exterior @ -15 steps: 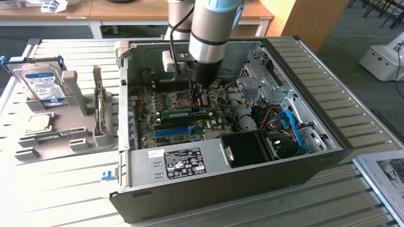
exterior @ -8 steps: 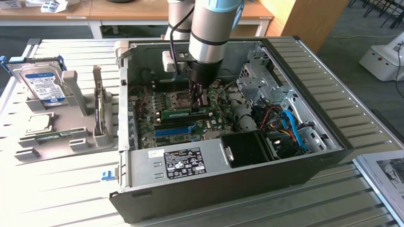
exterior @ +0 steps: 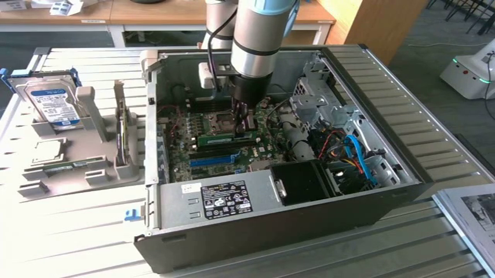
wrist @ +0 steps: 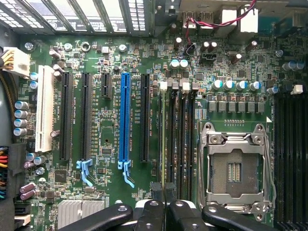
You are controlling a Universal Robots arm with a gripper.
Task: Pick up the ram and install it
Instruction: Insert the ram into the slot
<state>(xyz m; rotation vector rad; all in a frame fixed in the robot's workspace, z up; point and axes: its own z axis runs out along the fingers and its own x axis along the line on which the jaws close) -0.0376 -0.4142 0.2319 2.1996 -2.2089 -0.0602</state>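
Over the black slots [wrist: 179, 139], jaws tight on the thin, flat green ram [exterior: 224, 139].

The ram [wrist: 163, 139] shows edge-on, its chips hidden; the claw [wrist: 163, 190] pinching it is cut off at the picture's edge. The arm [exterior: 259, 35] hides part of the motherboard [exterior: 182, 153].

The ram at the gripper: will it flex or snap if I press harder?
Probably stiff lengthwise: the ram is a thin board standing on edge. Likely fragile to sideways force, since the gripper seems to pinch it near one end. Probably light, being so thin.
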